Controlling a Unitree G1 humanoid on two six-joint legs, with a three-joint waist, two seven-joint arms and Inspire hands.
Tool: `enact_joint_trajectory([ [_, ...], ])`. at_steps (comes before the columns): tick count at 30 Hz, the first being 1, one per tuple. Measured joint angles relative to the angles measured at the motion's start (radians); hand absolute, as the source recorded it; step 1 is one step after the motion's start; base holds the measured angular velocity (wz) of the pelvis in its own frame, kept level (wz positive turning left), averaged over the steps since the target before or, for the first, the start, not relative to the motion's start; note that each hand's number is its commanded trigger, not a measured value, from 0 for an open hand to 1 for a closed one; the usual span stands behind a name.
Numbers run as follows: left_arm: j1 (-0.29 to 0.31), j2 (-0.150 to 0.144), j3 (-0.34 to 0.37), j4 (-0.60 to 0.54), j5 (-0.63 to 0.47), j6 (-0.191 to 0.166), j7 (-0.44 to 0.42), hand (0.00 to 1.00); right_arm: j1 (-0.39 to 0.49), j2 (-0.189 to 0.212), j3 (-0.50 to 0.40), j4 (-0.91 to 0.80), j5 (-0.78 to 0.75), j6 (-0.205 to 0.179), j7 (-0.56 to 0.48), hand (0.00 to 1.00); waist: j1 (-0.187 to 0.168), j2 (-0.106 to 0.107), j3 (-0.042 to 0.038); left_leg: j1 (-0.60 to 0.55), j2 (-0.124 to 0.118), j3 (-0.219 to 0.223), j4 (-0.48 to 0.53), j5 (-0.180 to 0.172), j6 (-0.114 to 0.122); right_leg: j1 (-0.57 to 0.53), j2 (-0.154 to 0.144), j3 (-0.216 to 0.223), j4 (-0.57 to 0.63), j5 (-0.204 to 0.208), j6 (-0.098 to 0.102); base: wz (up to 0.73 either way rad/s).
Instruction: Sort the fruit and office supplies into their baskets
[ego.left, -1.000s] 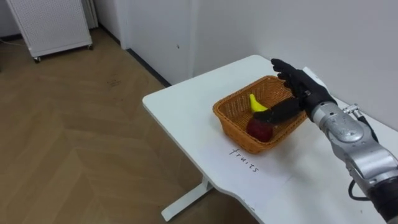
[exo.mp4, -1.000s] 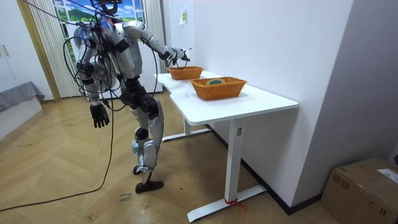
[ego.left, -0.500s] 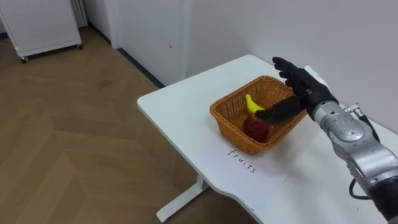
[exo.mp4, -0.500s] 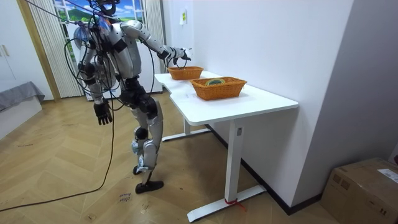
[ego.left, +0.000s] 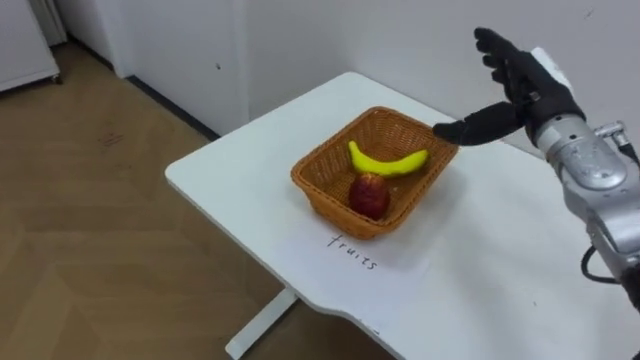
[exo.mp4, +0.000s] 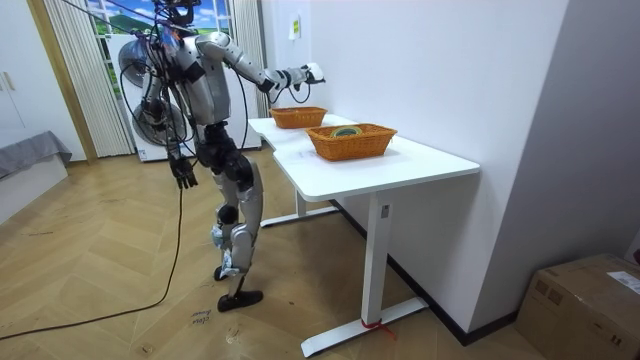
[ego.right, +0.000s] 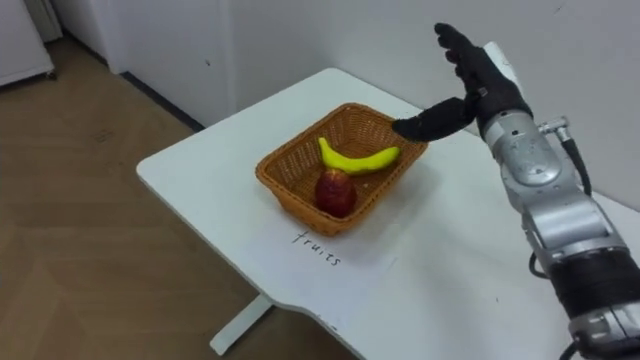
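A brown wicker basket (ego.left: 325, 200) stands on the white table (ego.left: 250, 170) and holds a yellow banana (ego.left: 387, 160) and a red apple (ego.left: 368, 196). My right hand (ego.left: 520, 85) is raised above the basket's far right rim, open with straight fingers and the thumb pointing toward the basket, holding nothing. The right eye view shows the same right hand (ego.right: 476, 78) over the basket (ego.right: 290, 188). In the room view I stand at the table's end with the right hand (exo.mp4: 305, 73) held high, and my left hand (exo.mp4: 183, 172) hangs loose beside my hip.
A second wicker basket (exo.mp4: 350, 141) with small items inside sits nearer the table's middle in the room view. The wall runs right behind the table. Wooden floor (ego.left: 100, 220) lies to my left, and bare tabletop (ego.left: 470, 260) spreads to the right of the fruit basket.
My right hand has lifted out of the basket, up and to the far right, uncovering the banana. The view has shifted. In the room view my left arm has swung in toward my body.
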Motion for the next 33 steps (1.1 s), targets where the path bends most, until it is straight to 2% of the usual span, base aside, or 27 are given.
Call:
enact_joint_trajectory([
  [1,-0.01,0.0,0.002,0.0,0.0,0.0,0.0,0.0,-0.003,-0.011,0.0,-0.015,0.0,0.0,-0.005,0.0,-0.008,-0.001,0.005,-0.001,0.006,0.009,0.0,-0.001,-0.001,-0.005,0.005,0.011,-0.003,0.005,-0.003,-0.22],
  [2,-0.021,0.0,0.009,0.0,0.001,0.0,0.0,0.0,-0.003,-0.019,-0.001,-0.029,0.0,0.0,-0.009,0.0,-0.026,-0.005,0.0043,-0.004,0.01,0.014,0.001,-0.001,-0.001,-0.006,0.01,0.013,-0.014,0.011,-0.004,-0.18],
  [6,-0.052,0.001,0.012,-0.001,0.002,-0.001,0.003,0.0,-0.003,-0.045,-0.006,-0.081,-0.014,0.0,-0.01,0.0,-0.044,-0.007,0.0037,-0.004,0.03,0.053,-0.009,-0.004,-0.003,-0.023,0.021,0.043,-0.021,0.027,-0.01,-0.3],
  [10,-0.064,0.001,0.046,-0.001,0.01,-0.002,0.002,0.0,-0.004,-0.048,-0.075,-0.098,-0.052,0.0,-0.02,0.0,-0.088,-0.015,-0.001,0.0,0.038,0.071,-0.015,-0.005,-0.004,-0.023,0.03,0.056,-0.038,0.037,-0.012,-0.15],
  [13,-0.067,0.005,0.049,-0.001,0.01,-0.002,0.01,0.0,-0.004,-0.088,-0.096,-0.098,-0.045,0.0,-0.023,0.0,-0.11,-0.019,-0.0028,0.015,0.043,0.089,-0.027,-0.006,-0.004,-0.024,0.031,0.071,-0.037,0.04,-0.013,-0.19],
  [16,-0.065,0.012,0.05,-0.001,0.012,-0.002,0.011,0.0,-0.003,-0.09,-0.145,-0.115,-0.052,0.0,-0.033,0.0,-0.134,-0.026,-0.0089,0.017,0.054,0.114,-0.032,-0.007,-0.007,-0.038,0.037,0.084,-0.036,0.044,-0.018,-0.25],
  [19,-0.068,0.014,0.05,0.0,0.013,-0.003,0.01,0.0,-0.003,-0.09,-0.183,-0.144,-0.053,-0.004,-0.045,0.0,-0.153,-0.022,-0.0054,0.028,0.067,0.139,-0.029,-0.011,-0.012,-0.038,0.045,0.101,-0.037,0.048,-0.023,-0.26],
  [22,-0.073,0.015,0.048,0.003,0.013,-0.021,0.01,0.0,-0.003,-0.095,-0.204,-0.144,-0.077,-0.01,-0.07,0.0,-0.177,-0.02,-0.0046,0.036,0.074,0.152,-0.035,-0.014,-0.016,-0.04,0.05,0.117,-0.035,0.049,-0.024,-0.21],
  [27,-0.079,0.014,0.054,0.001,0.033,-0.032,0.01,0.0,-0.003,-0.1,-0.261,-0.144,-0.117,-0.01,-0.102,0.0,-0.199,-0.017,-0.0028,0.031,0.103,0.21,-0.032,-0.022,-0.027,-0.074,0.072,0.158,-0.035,0.064,-0.042,-0.39],
  [28,-0.079,0.014,0.06,-0.001,0.033,-0.033,0.01,0.0,-0.003,-0.105,-0.276,-0.144,-0.115,-0.011,-0.118,0.0,-0.204,-0.018,-0.0034,0.03,0.11,0.225,-0.032,-0.025,-0.03,-0.082,0.077,0.171,-0.036,0.066,-0.045,-0.36],
  [31,-0.074,0.016,0.08,-0.002,0.033,-0.038,0.01,0.0,-0.003,-0.115,-0.307,-0.144,-0.112,-0.011,-0.156,0.0,-0.229,-0.021,-0.0066,0.036,0.126,0.25,-0.03,-0.033,-0.039,-0.088,0.087,0.173,-0.037,0.071,-0.051,-0.28],
  [33,-0.072,0.016,0.088,-0.001,0.032,-0.04,0.011,0.0,-0.002,-0.123,-0.326,-0.144,-0.09,-0.012,-0.164,0.0,-0.255,-0.025,-0.0094,0.036,0.133,0.253,-0.029,-0.036,-0.042,-0.086,0.094,0.173,-0.037,0.072,-0.054,-0.12],
])
